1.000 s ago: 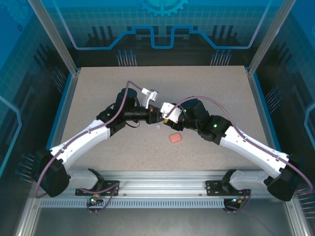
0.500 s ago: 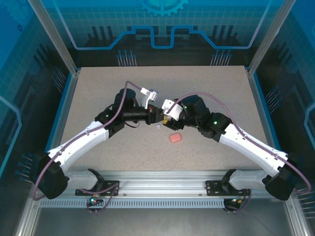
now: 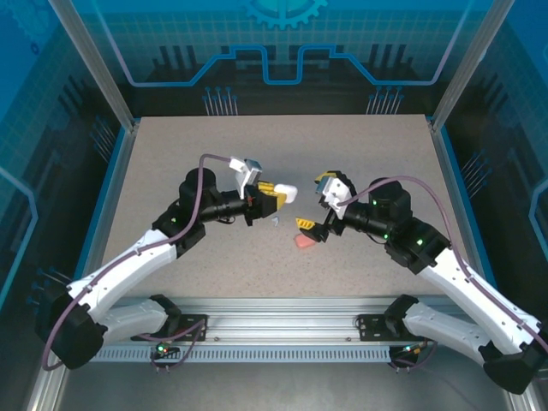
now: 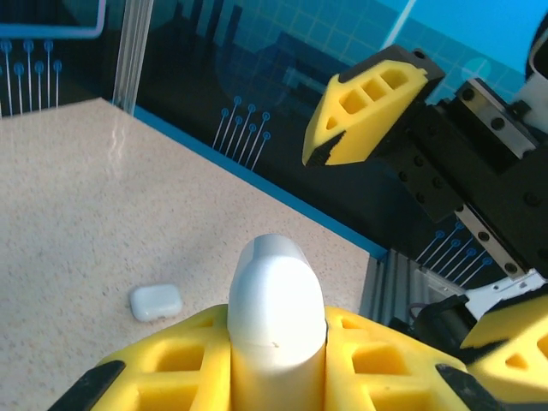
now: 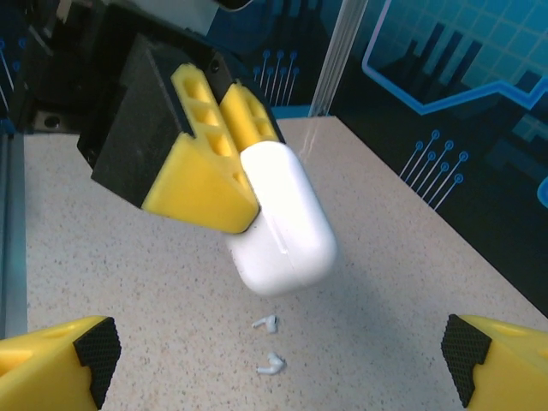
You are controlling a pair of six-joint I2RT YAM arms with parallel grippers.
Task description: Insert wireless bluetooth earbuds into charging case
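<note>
Two robot arms have just drawn apart above the bench (image 3: 171, 163). The right pincer (image 3: 316, 203), which met the left one at the middle a second ago, now stands spread wide and empty, backed off to the right. The left pincer (image 3: 276, 196) stays clenched on the white charging case (image 5: 282, 218), holding it in the air. Two white earbuds (image 5: 267, 324) lie on the bench below it, not yet inserted, and the right arm seems free to fetch one. A pink case (image 3: 303, 243) sits nearer, and another small white case (image 4: 156, 301) rests on the bench. The surface is speckled beige, enclosed by blue circuit-patterned walls and an aluminium frame.
</note>
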